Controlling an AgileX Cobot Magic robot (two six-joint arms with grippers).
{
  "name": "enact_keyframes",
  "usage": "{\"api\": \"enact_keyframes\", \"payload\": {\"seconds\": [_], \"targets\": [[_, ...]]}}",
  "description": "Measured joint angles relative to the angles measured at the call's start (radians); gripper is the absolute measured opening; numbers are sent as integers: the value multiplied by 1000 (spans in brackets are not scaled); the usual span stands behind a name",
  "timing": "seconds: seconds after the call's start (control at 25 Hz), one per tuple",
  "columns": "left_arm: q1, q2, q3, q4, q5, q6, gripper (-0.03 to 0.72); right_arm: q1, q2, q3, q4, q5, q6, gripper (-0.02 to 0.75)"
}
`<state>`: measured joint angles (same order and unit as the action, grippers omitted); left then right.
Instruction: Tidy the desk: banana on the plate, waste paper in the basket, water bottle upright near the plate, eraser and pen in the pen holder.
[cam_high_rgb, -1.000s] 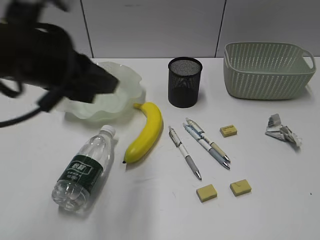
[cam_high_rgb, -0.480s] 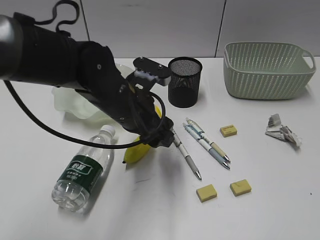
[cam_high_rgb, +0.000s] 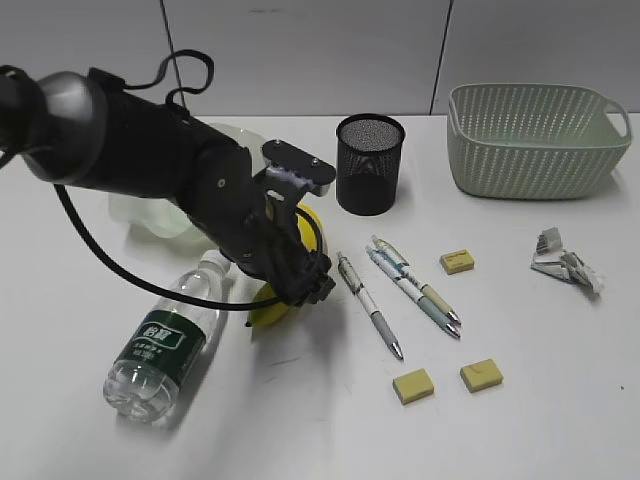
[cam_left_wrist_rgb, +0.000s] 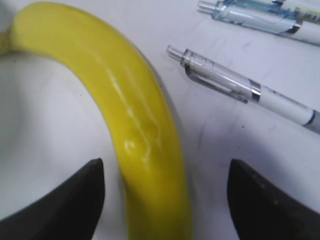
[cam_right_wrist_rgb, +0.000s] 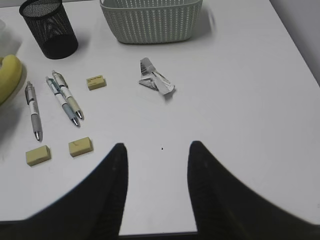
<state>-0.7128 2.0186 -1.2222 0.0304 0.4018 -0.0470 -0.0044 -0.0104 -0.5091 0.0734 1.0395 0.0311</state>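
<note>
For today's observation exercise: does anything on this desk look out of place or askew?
Yes. The water bottle lies on its side beside the banana, and crumpled waste paper sits loose on the desk, outside the basket.

Left gripper (cam_left_wrist_rgb: 165, 200) lowered with jaws spread; right gripper (cam_right_wrist_rgb: 156, 165) raised, spread.

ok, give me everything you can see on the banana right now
The banana is one curved, ripe yellow fruit with smooth glossy skin and a small dent midway along. It lies flat on the white desk, apart from the nearest pen. In the exterior view the left arm hides most of it; only yellow patches show. The left pincer is open, one finger on each side of the banana, with no contact visible. Its stem end points toward the pale-green plate; whether they touch cannot be told.
</note>
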Motion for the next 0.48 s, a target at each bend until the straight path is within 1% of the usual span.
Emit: {"api": "enact_keyframes", "payload": {"seconds": [0.08, 0.16, 0.2, 0.28, 0.32, 0.36, 0.48], "targets": [[0, 27, -10, 7, -1, -2, 562, 0, 0, 0, 2, 0, 0, 330], [0, 46, -13, 22, -2, -3, 525, 0, 0, 0, 2, 0, 0, 330], [0, 52, -13, 25, 0, -3, 482, 0, 0, 0, 2, 0, 0, 330], [0, 55, -13, 30, 11, -3, 350, 0, 0, 0, 4, 0, 0, 330], [0, 54, -14, 32, 16, -3, 310, 0, 0, 0, 4, 0, 0, 330], [0, 54, -14, 32, 21, -3, 320, 0, 0, 0, 5, 0, 0, 330], [0, 34, -14, 9, 37, -3, 319, 0, 0, 0, 5, 0, 0, 330]]}}
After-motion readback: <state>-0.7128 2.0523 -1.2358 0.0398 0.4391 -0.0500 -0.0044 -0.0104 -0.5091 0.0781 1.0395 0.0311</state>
